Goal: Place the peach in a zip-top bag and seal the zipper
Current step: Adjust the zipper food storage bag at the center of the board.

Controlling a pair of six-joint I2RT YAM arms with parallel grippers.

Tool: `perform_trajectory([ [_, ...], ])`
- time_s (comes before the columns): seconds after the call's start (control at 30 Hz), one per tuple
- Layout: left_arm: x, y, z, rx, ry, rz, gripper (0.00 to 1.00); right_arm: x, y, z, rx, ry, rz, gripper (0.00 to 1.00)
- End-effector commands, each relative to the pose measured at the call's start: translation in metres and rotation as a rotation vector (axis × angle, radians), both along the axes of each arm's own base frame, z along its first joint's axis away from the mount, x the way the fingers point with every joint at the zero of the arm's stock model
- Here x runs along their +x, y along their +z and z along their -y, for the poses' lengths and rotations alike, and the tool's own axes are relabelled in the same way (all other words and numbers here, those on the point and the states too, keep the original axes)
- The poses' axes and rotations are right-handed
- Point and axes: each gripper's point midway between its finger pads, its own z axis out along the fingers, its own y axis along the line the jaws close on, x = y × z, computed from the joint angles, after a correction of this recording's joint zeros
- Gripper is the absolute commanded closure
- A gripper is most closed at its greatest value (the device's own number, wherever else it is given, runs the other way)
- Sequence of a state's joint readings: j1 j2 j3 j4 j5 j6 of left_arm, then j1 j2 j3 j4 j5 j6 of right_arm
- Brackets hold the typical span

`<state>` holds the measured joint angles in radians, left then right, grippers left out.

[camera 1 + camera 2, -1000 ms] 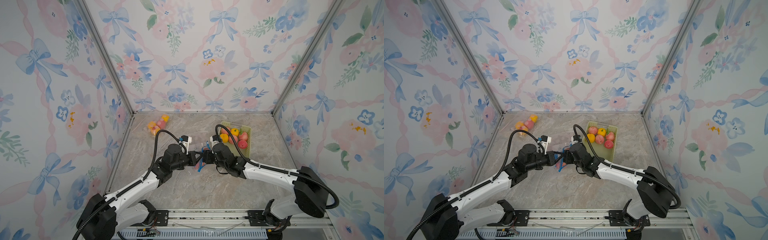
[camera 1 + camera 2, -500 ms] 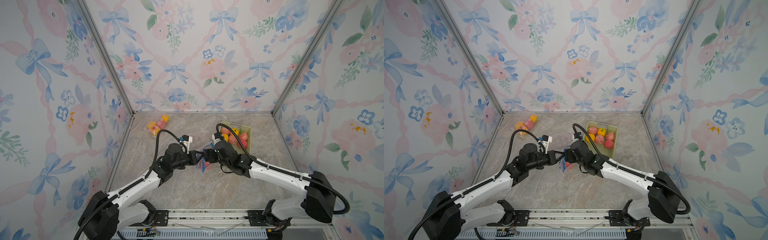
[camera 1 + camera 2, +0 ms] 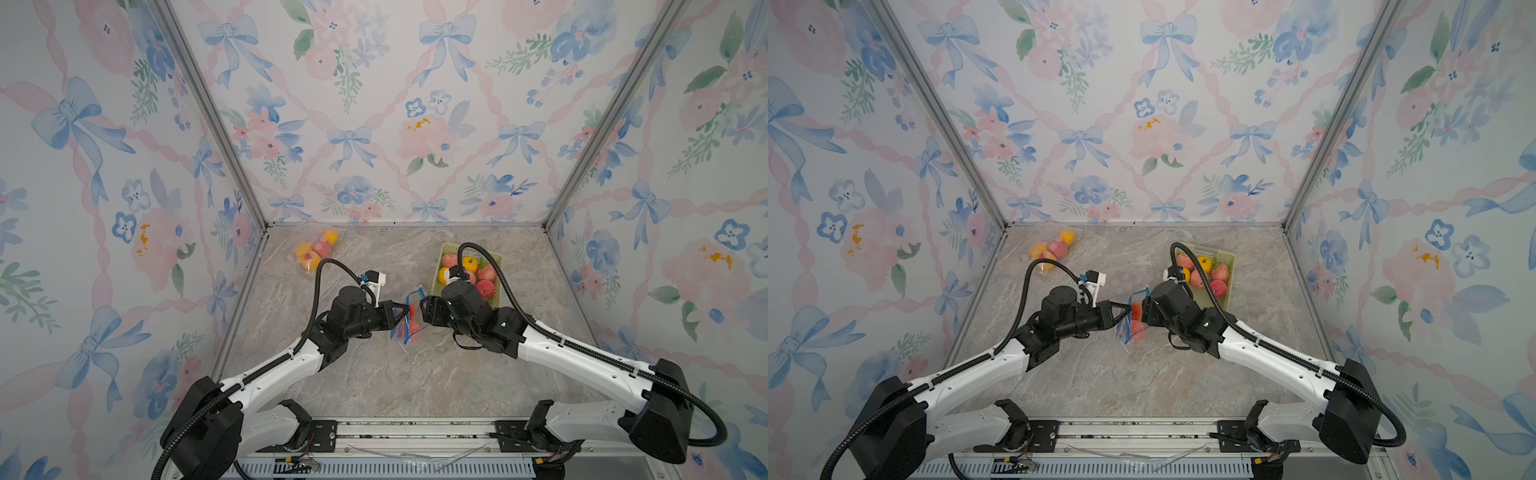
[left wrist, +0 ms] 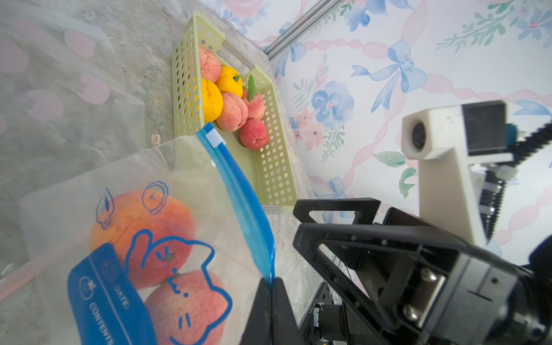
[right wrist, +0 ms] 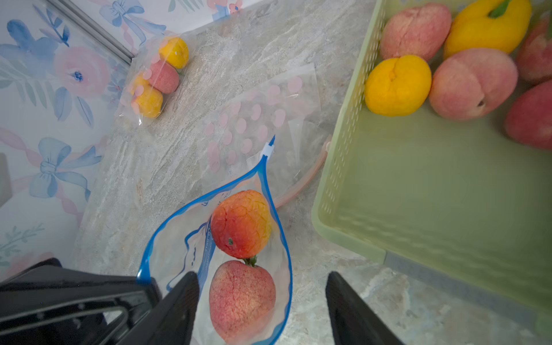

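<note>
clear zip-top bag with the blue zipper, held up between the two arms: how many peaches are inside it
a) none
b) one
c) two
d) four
c: the right wrist view looks down into the open clear zip-top bag with the blue zipper and shows two inside, an orange-red peach and a pink peach.
</note>
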<state>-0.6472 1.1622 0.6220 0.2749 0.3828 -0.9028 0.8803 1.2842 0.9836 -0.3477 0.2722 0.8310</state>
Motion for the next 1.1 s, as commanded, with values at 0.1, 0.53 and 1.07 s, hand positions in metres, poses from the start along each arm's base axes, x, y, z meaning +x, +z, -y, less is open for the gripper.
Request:
perform_trajectory([
  [0.1,-0.001,0.009,-0.001,-0.029,-0.007,0.025,1.00,0.002,-0.037,-0.005,0.051,-0.028,-0.122,0.41],
  [0.53,0.004,-0.006,-0.024,-0.003,0.055,0.006,1.00,0.007,-0.055,-0.017,-0.085,0.022,-0.192,0.94],
  [1.07,-0.006,-0.021,-0.049,0.229,-0.005,0.018,0.56,0.000,-0.030,-0.027,-0.308,0.134,-0.144,1.00],
])
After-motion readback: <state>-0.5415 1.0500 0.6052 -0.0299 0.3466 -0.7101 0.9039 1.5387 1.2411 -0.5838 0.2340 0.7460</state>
